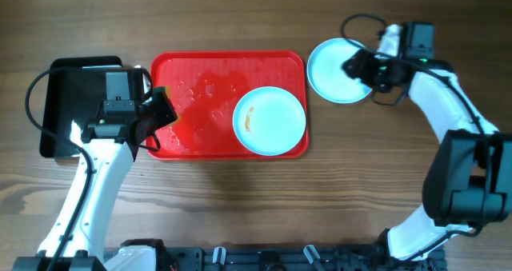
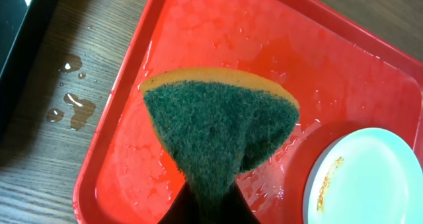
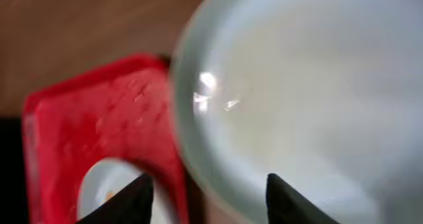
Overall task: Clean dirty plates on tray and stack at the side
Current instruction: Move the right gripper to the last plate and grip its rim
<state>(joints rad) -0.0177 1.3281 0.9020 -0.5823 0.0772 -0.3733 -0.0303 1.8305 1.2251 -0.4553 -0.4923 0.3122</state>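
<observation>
L arm (image 1: 90, 179) comes up from the bottom-left edge, white forearm angled up and a bit right, wrist bent so the L gripper (image 1: 162, 111) points right. Its jaws are clamped tight on a green/yellow sponge (image 2: 218, 125), pinched at one end. R arm (image 1: 438, 95) rises on the right side, elbow bent, forearm reaching up-left. R gripper (image 1: 358, 65) points left, fingers (image 3: 135, 197) apart w/ a wide gap.

Overhead looks down; close wrist views share tray (image 2: 264, 39).
</observation>
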